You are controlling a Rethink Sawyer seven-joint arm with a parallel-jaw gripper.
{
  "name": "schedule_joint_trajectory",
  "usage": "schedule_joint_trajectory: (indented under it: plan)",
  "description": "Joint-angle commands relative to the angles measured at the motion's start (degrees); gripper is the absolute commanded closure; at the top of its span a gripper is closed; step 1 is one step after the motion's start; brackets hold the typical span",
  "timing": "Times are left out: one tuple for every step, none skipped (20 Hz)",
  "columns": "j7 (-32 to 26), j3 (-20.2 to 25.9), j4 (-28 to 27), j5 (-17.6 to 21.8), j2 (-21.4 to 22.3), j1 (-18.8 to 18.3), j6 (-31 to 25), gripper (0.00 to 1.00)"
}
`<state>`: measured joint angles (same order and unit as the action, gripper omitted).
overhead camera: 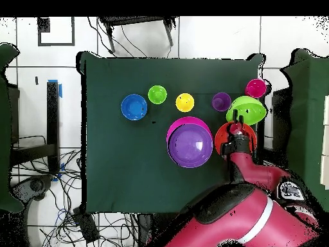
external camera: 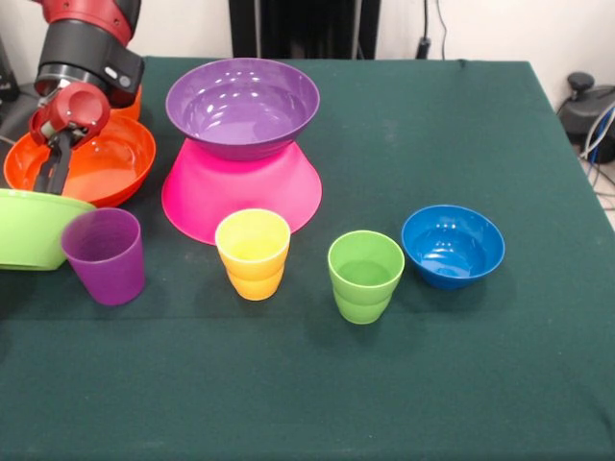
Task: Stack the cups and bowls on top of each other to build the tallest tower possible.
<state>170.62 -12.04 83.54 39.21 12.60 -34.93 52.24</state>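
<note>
The tower is an inverted pink bowl (external camera: pixel 240 197) (overhead camera: pixel 175 127) with a purple bowl (external camera: pixel 240 101) (overhead camera: pixel 190 145) upright on it. My gripper (external camera: pixel 50 187) (overhead camera: pixel 238 119) reaches down over the large orange bowl (external camera: pixel 110 168) (overhead camera: pixel 220 137), open behind the lime green bowl (external camera: pixel 24 235) (overhead camera: pixel 250 109) at the left edge. Along the front stand a purple cup (external camera: pixel 104 254) (overhead camera: pixel 222 101), a yellow cup (external camera: pixel 253 252) (overhead camera: pixel 185 101), a green cup (external camera: pixel 365 274) (overhead camera: pixel 157 95) and a small blue bowl (external camera: pixel 452 245) (overhead camera: pixel 134 106). A pink cup (overhead camera: pixel 256 87) shows only from overhead.
A sliver of another orange bowl (external camera: pixel 133 104) peeks out behind the arm. The dark green tablecloth (external camera: pixel 432 384) covers the table. Cables and chair legs lie on the floor around it.
</note>
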Motion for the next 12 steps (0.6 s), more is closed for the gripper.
schedule_joint_trajectory:
  plan:
    - [5.1, 6.9, -3.5, 2.2, -0.8, 1.1, -3.3, 0.00]
    - [5.2, 6.9, -3.5, 2.3, -0.8, 1.1, -3.3, 0.00]
    - [5.1, 6.9, -3.6, 2.2, -0.8, 1.1, -3.3, 0.00]
    - [5.0, 6.9, -3.7, 2.2, -0.9, 1.1, -3.2, 0.00]
    - [5.1, 6.9, -3.8, 2.2, -1.0, 1.1, -3.3, 0.00]
    - [4.8, 6.9, -3.9, 2.0, -1.1, 1.1, -3.2, 0.00]
    - [5.0, 6.9, -4.0, 2.2, -1.1, 1.1, -3.3, 0.00]
    - [5.2, 7.0, -4.1, 2.5, -1.0, 1.1, -3.4, 0.00]
    - [5.3, 7.0, -4.0, 2.5, -0.9, 1.1, -3.4, 0.00]
    - [5.4, 6.9, -3.8, 2.7, -0.6, 1.2, -3.5, 0.00]
    - [5.5, 6.9, -3.6, 2.7, -0.4, 1.2, -3.6, 0.00]
    - [5.7, 6.7, -3.0, 2.8, 0.1, 1.3, -3.7, 0.00]
